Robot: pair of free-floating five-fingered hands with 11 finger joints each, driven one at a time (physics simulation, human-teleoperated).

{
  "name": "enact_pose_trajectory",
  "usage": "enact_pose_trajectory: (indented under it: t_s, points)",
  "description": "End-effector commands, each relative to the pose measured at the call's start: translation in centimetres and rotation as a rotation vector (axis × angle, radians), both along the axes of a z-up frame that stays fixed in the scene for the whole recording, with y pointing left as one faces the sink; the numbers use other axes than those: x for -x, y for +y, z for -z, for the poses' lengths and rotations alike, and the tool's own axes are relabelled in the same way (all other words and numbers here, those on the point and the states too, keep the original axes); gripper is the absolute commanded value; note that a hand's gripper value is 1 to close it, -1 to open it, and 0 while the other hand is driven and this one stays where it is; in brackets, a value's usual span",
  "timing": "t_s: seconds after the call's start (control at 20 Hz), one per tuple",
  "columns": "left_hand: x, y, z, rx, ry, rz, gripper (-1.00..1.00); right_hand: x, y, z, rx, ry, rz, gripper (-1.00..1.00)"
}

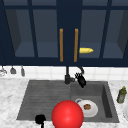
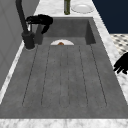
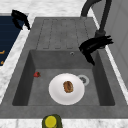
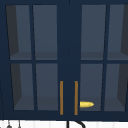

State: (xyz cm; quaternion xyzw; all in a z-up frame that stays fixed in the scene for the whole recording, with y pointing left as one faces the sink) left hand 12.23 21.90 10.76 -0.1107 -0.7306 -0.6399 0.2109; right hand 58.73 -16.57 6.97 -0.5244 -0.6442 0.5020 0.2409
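- The right hand (image 1: pixel 81 80) hangs at the back edge of the sink (image 1: pixel 45 100), just beside the faucet (image 1: pixel 67 75) — its fingers are spread and relaxed, pointing back toward the wall, and they hold nothing.
- In the right side view this hand (image 3: pixel 93 46) sits over the back right corner of the basin, close to the faucet base (image 3: pixel 100 33); whether it touches the faucet I cannot tell.
- The left hand (image 1: pixel 40 119) hovers at the sink's front edge, over the left half with the ribbed drainboard; its fingers droop loosely, clamped on nothing.
- A white plate (image 3: pixel 56 93) lies on the basin floor with a small brown piece of food (image 3: pixel 68 86) at its middle, beside the drain (image 3: pixel 83 80).
- A red ball (image 1: pixel 67 115) shows at the sink's front edge in the front view.
- A green bottle (image 1: pixel 121 95) stands on the worktop (image 1: pixel 10 100) at the sink's right edge — well apart from both hands.
- A yellow object (image 1: pixel 86 50) lies inside the wall cabinet (image 1: pixel 67 15) above.
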Motion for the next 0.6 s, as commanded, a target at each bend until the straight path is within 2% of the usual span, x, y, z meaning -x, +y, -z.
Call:
enact_pose_trajectory:
  t_s: [0.0, 0.25, 0.55]
  points:
    - [0.0, 0.0, 0.0, 0.000, 0.000, 0.000, 0.00, 1.0, -0.2, 0.5, -0.015, 0.102, 0.055, -1.00]
    - [0.0, 0.0, 0.0, 0.000, 0.000, 0.000, 0.00, 1.7, -0.1, 0.3, -0.052, 0.152, 0.111, -1.00]
    - [0.0, 0.0, 0.0, 0.000, 0.000, 0.000, 0.00, 3.0, -0.1, -0.2, -0.098, 0.219, 0.127, -1.00]
